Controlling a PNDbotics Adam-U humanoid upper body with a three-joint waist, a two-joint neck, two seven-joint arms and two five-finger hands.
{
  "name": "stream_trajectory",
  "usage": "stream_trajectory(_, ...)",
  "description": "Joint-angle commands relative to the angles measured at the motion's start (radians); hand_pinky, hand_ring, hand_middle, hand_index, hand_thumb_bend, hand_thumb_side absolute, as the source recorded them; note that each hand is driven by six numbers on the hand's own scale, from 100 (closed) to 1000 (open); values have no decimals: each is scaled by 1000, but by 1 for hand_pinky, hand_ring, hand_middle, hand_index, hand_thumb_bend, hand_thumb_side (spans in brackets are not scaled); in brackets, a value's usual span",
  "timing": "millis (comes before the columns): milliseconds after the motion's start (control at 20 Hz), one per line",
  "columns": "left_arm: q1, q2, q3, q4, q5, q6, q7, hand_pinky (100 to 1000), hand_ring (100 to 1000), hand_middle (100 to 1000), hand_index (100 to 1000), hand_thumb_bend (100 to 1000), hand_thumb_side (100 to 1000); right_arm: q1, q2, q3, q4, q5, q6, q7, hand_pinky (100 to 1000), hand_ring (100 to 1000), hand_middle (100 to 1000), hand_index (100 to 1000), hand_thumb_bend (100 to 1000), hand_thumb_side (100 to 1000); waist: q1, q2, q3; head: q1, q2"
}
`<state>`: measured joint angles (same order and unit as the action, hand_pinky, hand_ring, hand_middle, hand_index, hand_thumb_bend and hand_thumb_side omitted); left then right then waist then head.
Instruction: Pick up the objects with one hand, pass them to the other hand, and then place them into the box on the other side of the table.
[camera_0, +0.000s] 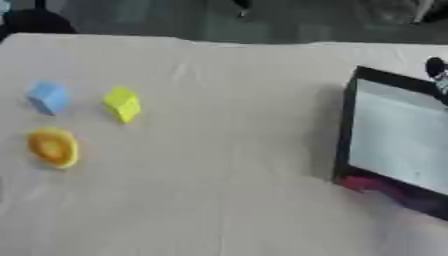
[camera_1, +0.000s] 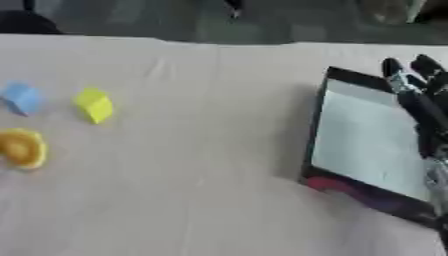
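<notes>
Three small objects lie grouped on the robot's left part of the cloth-covered bench (camera_0: 227, 190): a blue foam-like cube (camera_0: 47, 97), just beside it a yellow block (camera_0: 122, 104), and nearer the robot a round orange-yellow ring-shaped piece (camera_0: 52, 147). None of them touch one another, and none is held. Well apart, on the right, stands the black-walled box (camera_1: 317, 131) with a pale grey floor; something red and something purplish show low at its near wall, too blurred to name.

Only the right hand (camera_1: 418, 100) shows, in the right eye view, over the far right side of the box. Its dark fingers look fairly straight and it holds nothing that can be seen. The left hand is out of sight in both views.

Judging from this, the task sits between cycles, with a fresh pick not yet begun. The next move would call for the left hand to reach in over one of the three pieces, close round it and lift it toward the middle of the bench, where the right hand would need to come across from the box to take it.
</notes>
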<state>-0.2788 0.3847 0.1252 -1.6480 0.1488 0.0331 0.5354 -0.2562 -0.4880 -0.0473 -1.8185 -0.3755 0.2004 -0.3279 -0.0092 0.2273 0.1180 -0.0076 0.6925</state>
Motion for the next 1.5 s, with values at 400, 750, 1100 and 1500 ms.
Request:
stream_trajectory(400,-13,31,5,-16,1,2,2,696,617,698,794,255,694,-11,-25,-9,-19,0,-2,1,939,1000,964,956,405,422,11,-6,0,48,10)
stream_trajectory(750,-80,107,-28,22,-31,112,-63,714,645,721,829,241,715,0,-39,-9,-20,4,1,1,940,1000,962,956,403,423,20,-14,0,45,19)
stream_trajectory(1100,-296,302,-123,209,-98,436,-314,748,684,723,826,275,652,15,-65,-2,-22,7,4,7,940,1000,960,956,399,424,40,-35,2,57,37)
stream_trajectory(1500,-532,395,-260,505,-240,611,-507,811,763,755,832,463,459,22,-78,6,-21,11,9,16,940,1000,958,955,396,426,51,-48,-3,62,49)
